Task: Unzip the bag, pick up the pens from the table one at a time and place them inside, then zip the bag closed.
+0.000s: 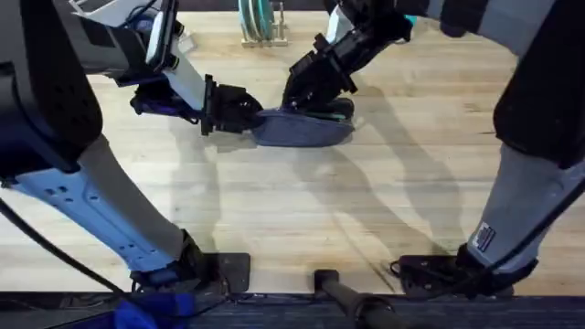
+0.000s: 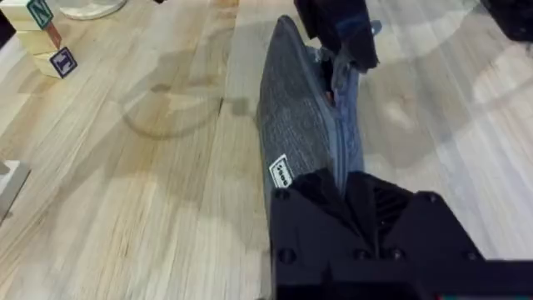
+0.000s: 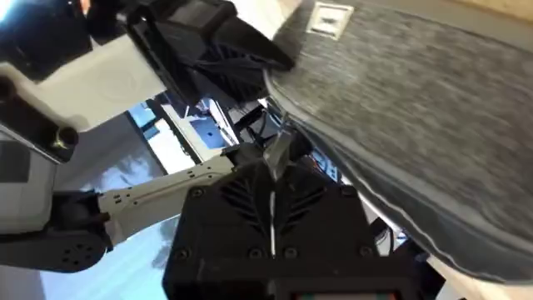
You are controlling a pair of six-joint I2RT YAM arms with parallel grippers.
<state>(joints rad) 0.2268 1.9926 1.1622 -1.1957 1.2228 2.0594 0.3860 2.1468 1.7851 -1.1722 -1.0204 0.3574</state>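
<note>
Both grippers meet at the bag (image 1: pixel 306 128), which hangs above the table (image 1: pixel 302 210) with its long axis from 9 to 3 o'clock: left gripper (image 1: pixel 245 113) clamps the 9 o'clock end, right gripper (image 1: pixel 309 94) pinches the zipper along the top

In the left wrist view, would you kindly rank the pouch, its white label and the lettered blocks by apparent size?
1. Pouch
2. Lettered blocks
3. White label

The blocks sit farther from the camera, so their place above the label is unsure.
</note>
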